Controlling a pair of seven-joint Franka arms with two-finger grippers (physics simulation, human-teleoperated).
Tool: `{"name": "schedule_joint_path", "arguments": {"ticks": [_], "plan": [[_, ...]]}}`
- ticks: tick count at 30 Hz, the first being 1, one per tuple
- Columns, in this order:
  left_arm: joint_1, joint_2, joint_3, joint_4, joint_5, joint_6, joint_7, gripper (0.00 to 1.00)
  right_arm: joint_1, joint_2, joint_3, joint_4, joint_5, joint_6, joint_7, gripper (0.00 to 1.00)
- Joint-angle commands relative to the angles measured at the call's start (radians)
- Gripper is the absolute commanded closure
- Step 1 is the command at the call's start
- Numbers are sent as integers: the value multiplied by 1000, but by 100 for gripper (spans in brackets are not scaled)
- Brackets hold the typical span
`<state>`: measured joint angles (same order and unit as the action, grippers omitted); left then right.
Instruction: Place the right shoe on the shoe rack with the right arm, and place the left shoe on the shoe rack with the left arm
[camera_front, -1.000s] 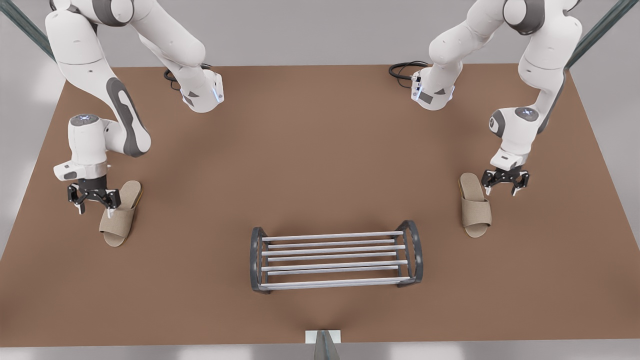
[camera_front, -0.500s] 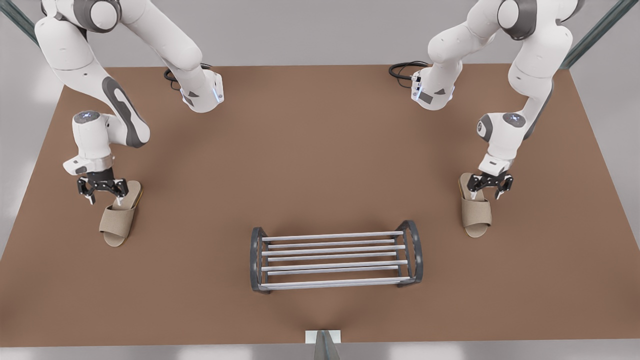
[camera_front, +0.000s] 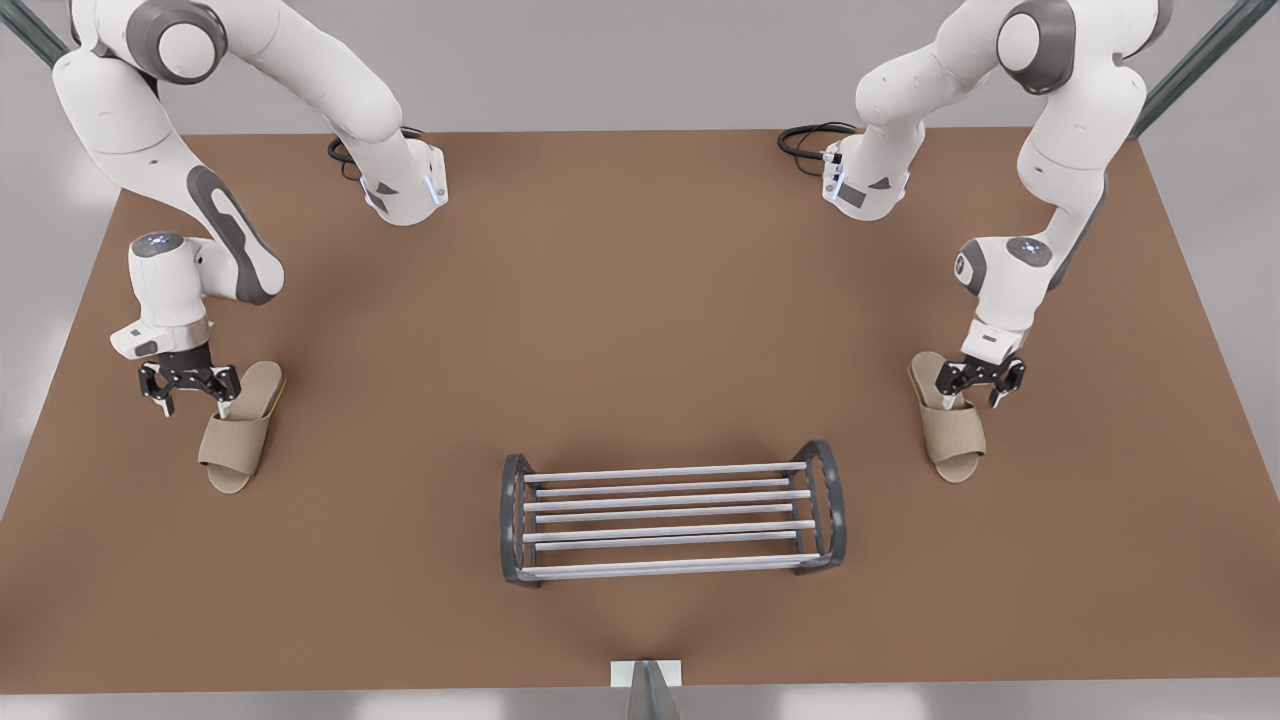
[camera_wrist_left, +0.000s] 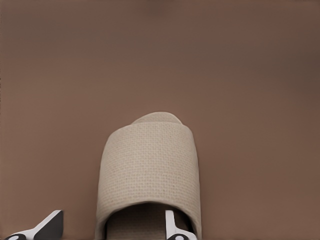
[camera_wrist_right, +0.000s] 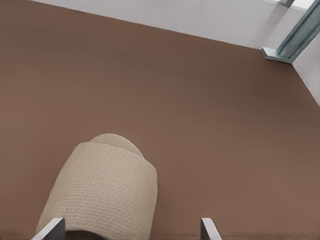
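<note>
**A:** What is the surface like?

**B:** It is a plain matte brown table (camera_front: 640, 300) with pale grey floor (camera_wrist_right: 200, 15) past its edges. Read the front view as a clock. Slanted grey metal struts (camera_front: 1195, 60) stand at 2 and 10 o'clock. A short grey post on a white plate (camera_front: 648, 690) sits at the 6 o'clock edge. Black cables (camera_front: 805, 140) coil by the arm bases at about 10 and 1.

**A:** And the shoe rack?

**B:** The shoe rack (camera_front: 672, 520) stands toward 6 o'clock from the table's middle, its silver rods running from 3 to 9, with nothing on it.

**A:** Where are the shoes?

**B:** Both lie flat on the table, toes toward 6. The right shoe (camera_front: 238, 440) is at about 10 o'clock from the rack and the left shoe (camera_front: 955, 440) at about 2, each well apart from it.

**A:** The grippers?

**B:** The right gripper (camera_front: 195, 408) is low over the right shoe's heel end with its fingers spread. In the right wrist view one finger (camera_wrist_right: 50, 229) sits at the shoe's (camera_wrist_right: 100, 190) far side and the other over bare table. The left gripper (camera_front: 972, 395) is also spread. One finger (camera_wrist_left: 172, 225) is inside the left shoe's (camera_wrist_left: 150, 170) opening and the other outside its side wall. I cannot tell whether either gripper touches the fabric.
</note>
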<state>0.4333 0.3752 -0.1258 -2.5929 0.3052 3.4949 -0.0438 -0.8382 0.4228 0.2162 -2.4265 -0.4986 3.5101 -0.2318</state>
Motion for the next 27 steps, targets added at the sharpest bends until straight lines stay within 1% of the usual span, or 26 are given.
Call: {"name": "schedule_joint_path", "arguments": {"ticks": [1, 3, 7, 9, 11, 12, 27], "plan": [[-1, -1, 0, 0, 0, -1, -54, 1, -1, 8, 0, 16, -9, 0, -12, 0], [-1, -1, 0, -1, 0, -1, -54, 1, -7, 33, 0, 33, -15, 0, -12, 0], [2, 2, 0, -12, 0, -1, -54, 1, -18, 33, 0, 38, -25, 0, -12, 0], [1, 5, -2, -12, 0, -1, -54, 1, -50, 24, 3, 29, -49, 0, -11, 0], [-1, 10, 0, -10, 0, -1, -54, 1, -173, 19, 98, 7, -90, 0, -12, 0], [-2, 10, 0, -6, 0, -1, -54, 1, -188, 16, 114, -5, -90, 0, -12, 0], [-8, 48, -2, 39, -6, -1, -54, 1, -190, 119, 117, 29, -95, 0, -12, 0]]}}
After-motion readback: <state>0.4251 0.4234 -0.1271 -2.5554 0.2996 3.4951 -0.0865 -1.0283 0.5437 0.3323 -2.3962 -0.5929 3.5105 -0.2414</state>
